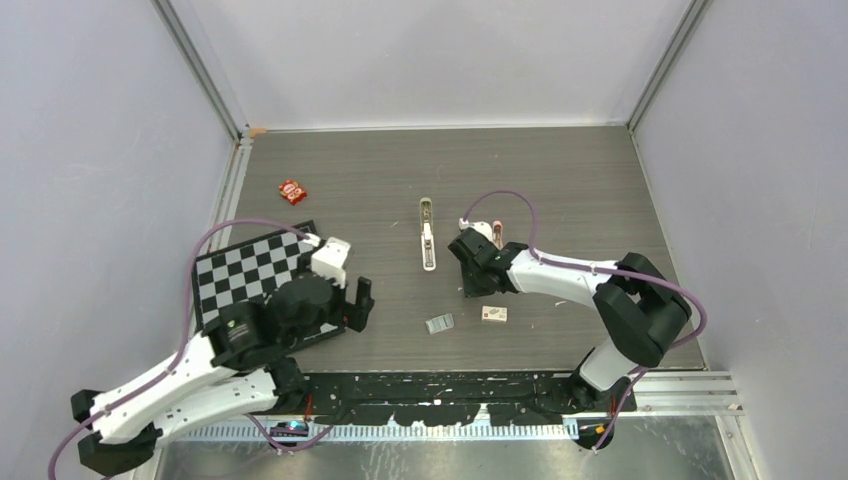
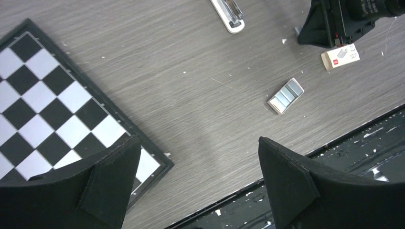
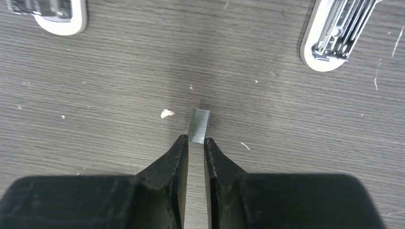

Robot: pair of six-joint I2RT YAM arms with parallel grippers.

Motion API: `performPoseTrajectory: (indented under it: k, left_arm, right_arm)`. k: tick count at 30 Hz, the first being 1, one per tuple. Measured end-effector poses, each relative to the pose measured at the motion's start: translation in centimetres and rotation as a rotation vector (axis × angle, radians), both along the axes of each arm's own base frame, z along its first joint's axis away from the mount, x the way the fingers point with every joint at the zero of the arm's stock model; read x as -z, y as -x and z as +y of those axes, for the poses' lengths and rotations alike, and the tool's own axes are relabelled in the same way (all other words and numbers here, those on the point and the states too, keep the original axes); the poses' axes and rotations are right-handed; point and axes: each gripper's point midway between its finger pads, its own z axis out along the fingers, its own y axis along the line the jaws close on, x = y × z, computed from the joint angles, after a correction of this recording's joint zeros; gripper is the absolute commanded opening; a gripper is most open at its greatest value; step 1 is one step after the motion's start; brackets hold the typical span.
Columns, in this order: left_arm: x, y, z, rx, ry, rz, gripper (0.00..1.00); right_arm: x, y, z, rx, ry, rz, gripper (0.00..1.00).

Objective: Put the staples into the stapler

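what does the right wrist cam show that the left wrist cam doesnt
Only right wrist: a short strip of staples pinched at the tips of the right fingers, and two pale stapler-like ends in the top corners. Only left wrist: the checkerboard, a tray of silvery strips, a small labelled box, the wide-open left fingers. Both: the wood table, the right fingers, and the stapler's open end, probably one of those two.
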Motion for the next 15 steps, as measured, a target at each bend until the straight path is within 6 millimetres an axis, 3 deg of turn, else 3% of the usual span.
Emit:
performPoseTrajectory:
  k: [5, 8, 12, 15]
  left_arm:
    - [0.6, -1.3, -2.6, 0.000, 0.017, 0.100, 0.85]
    - [0.2, -3.4, -3.5, -0.051, 0.152, 0.181, 0.76]
    - [-0.8, -6.9, -4.5, -0.093, 0.420, 0.273, 0.71]
    - [-1.2, -8.2, -6.0, -0.067, 0.570, 0.328, 0.69]
  right_arm:
    - [-1.2, -0.6, 0.4, 0.001, -0.048, -0.024, 0.20]
    - [-2.7, -0.8, 1.0, -0.005, -0.118, -0.043, 0.20]
    - [-6.9, -1.1, 2.3, -0.031, -0.282, -0.123, 0.20]
    - [-10.6, -0.6, 3.7, -0.059, -0.442, -0.187, 0.20]
